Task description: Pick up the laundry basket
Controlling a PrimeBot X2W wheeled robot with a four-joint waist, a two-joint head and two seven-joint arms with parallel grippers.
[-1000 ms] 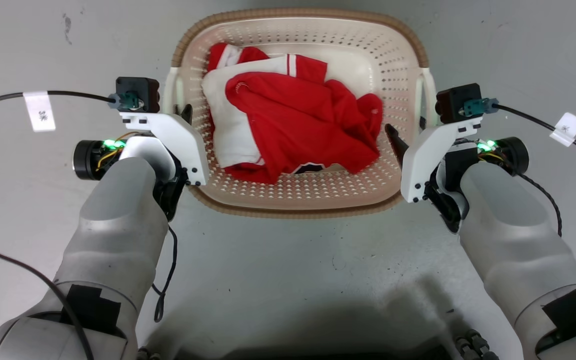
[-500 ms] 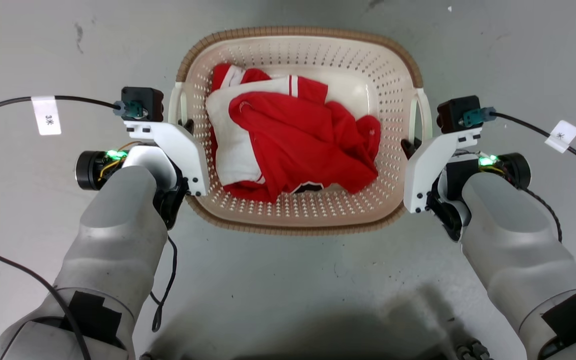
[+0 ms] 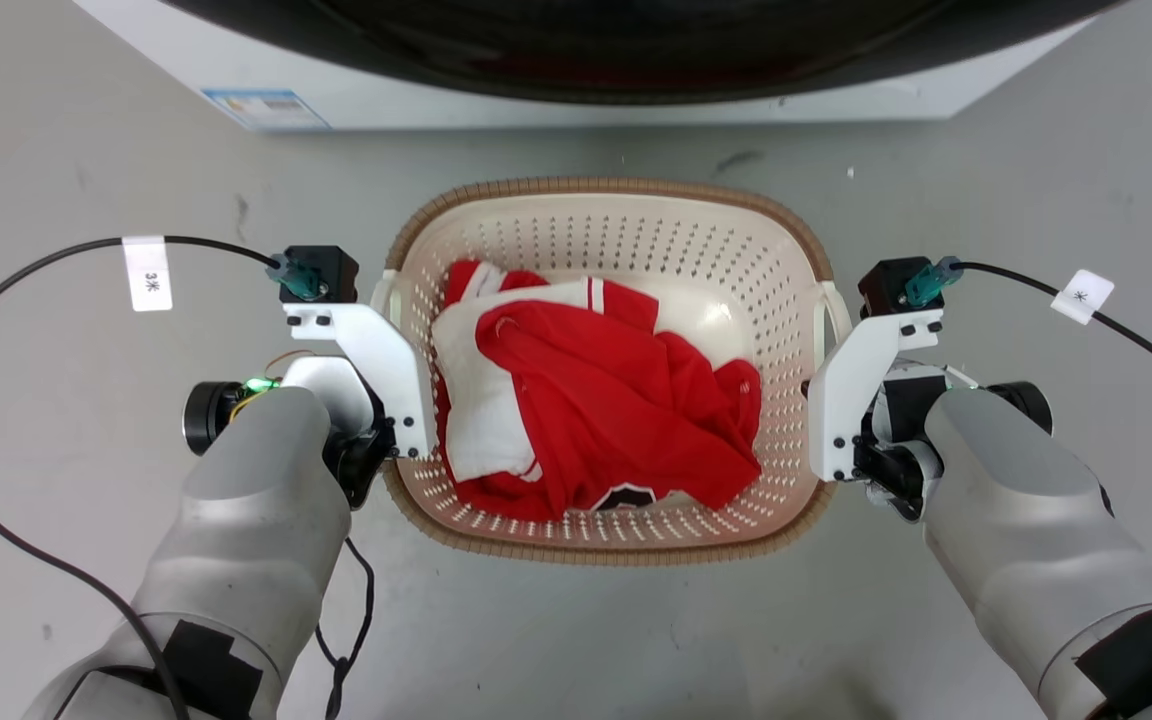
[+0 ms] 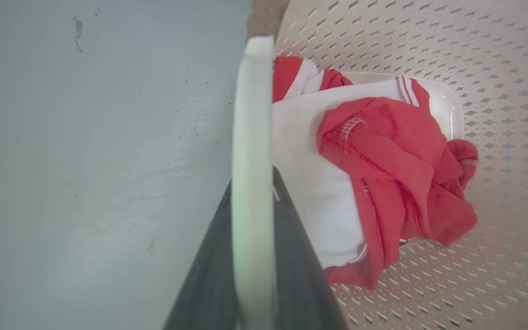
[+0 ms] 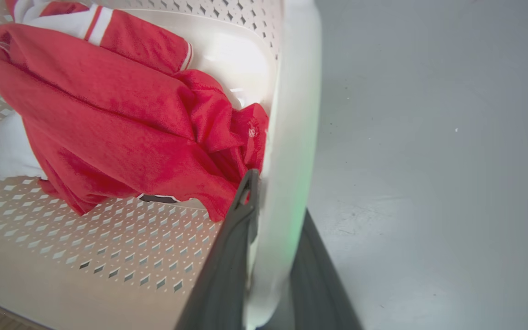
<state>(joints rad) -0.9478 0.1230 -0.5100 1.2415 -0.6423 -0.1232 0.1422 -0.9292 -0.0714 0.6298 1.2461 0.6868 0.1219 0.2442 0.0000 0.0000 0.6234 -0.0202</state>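
A crumpled red-and-white garment lies near a white washer on grey floor

The head camera looks down on the laundry basket; each wrist camera peers close along a side handle, all three sharing the red garment.

The laundry basket is held off the floor, before the washer.
Clothes lie inside it; the left tool straddles its left handle, the right tool its right handle.
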